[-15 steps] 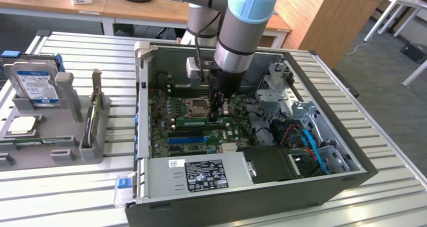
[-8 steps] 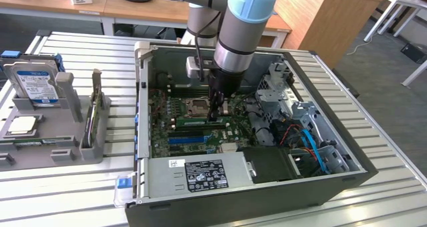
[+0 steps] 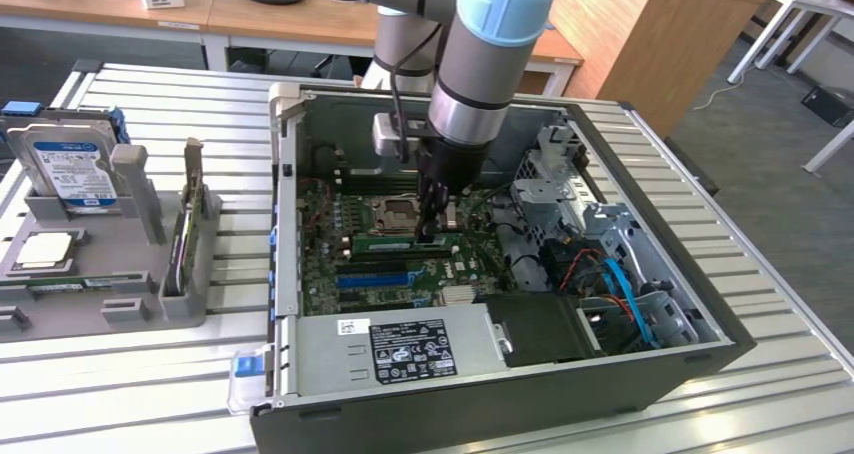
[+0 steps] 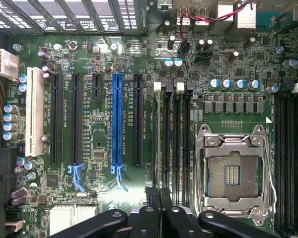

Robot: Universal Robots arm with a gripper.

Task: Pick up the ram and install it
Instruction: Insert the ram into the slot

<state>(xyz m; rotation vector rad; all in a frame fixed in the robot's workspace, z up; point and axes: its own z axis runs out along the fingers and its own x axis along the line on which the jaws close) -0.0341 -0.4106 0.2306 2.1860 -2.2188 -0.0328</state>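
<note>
- the gripper (image 3: 430, 232) is down inside the open computer case (image 3: 467, 419), over the motherboard (image 3: 400, 284).
- its fingers (image 4: 153, 198) are pressed together; their tips meet the ram's top edge, and i cannot tell if they pinch it.
- the ram (image 3: 384, 242) stands on edge in a slot, at 6 o'clock of the cpu socket (image 3: 398, 212) in the exterior view.
- the gripper is at the ram's 3 o'clock end.

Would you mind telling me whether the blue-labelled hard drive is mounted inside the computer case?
No, the hard drive stands in the grey holder on the exterior view's left, outside the computer case.
</note>
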